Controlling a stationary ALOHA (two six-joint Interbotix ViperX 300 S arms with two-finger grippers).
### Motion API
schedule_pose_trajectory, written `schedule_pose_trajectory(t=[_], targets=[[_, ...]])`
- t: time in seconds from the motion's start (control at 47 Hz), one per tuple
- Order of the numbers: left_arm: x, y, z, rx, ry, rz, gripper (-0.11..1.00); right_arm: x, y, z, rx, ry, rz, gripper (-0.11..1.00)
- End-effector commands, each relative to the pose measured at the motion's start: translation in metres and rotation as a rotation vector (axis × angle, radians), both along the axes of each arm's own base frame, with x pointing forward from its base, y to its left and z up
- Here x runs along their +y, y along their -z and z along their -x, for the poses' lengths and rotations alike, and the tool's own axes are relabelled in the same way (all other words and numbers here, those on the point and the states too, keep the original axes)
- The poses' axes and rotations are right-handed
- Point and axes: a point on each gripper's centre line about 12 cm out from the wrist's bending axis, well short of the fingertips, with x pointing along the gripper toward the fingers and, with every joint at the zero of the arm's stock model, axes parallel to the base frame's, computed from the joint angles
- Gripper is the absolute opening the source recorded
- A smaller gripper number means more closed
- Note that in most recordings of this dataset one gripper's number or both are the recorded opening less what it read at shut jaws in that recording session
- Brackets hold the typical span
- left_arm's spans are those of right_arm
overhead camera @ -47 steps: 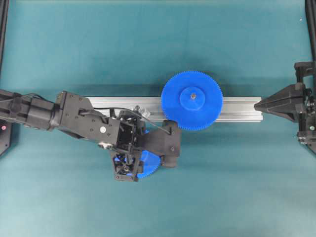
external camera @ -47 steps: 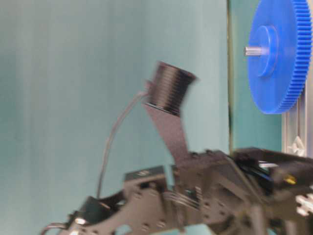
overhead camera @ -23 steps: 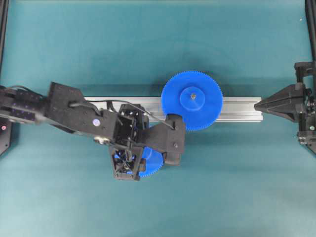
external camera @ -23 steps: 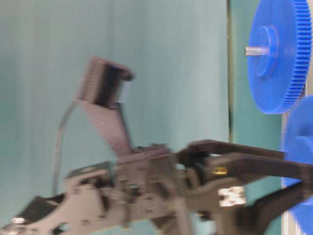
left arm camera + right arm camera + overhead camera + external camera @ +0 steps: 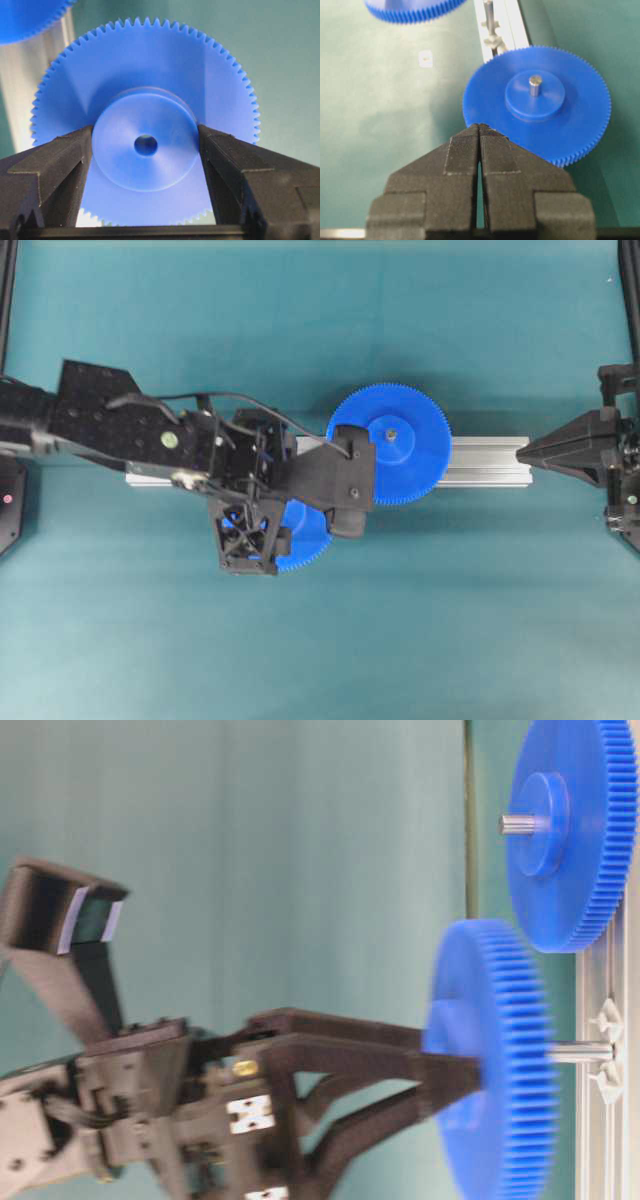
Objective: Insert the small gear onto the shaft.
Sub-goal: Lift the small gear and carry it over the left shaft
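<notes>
Your left claw [image 5: 145,150] grips the small blue plastic toothed gear [image 5: 145,125] by its hub; your right claw [image 5: 479,131] sits closed, empty.

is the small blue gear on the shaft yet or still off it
Off. The small blue toothed gear sits clear of the thin silver shaft, gripped at its hub by the left gripper.

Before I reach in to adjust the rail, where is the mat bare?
Bare mat lies behind the aluminium rail and across the near side. Crowded: mid-rail, where the left gripper holds the small gear beside the large gear.
</notes>
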Motion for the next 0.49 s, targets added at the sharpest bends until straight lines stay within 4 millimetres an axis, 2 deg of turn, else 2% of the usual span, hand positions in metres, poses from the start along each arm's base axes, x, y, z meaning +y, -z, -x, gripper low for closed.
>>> schedule_pose_trajectory(t=[0.0,0.213,0.468], targets=[[0.01,-0.039,0.002,-0.084,-0.013,-0.001,0.69,0.0,-0.004,-0.001,-0.016,0.006,-0.009,0.0],[0.023,-0.052,0.005,-0.11,-0.02,-0.013,0.69,0.0,-0.004,0.0,-0.017,0.006,-0.009,0.0],[0.04,-0.051,0.007,-0.107,-0.03,-0.029,0.69,-0.001,-0.003,0.0,-0.016,0.007,-0.009,0.0]])
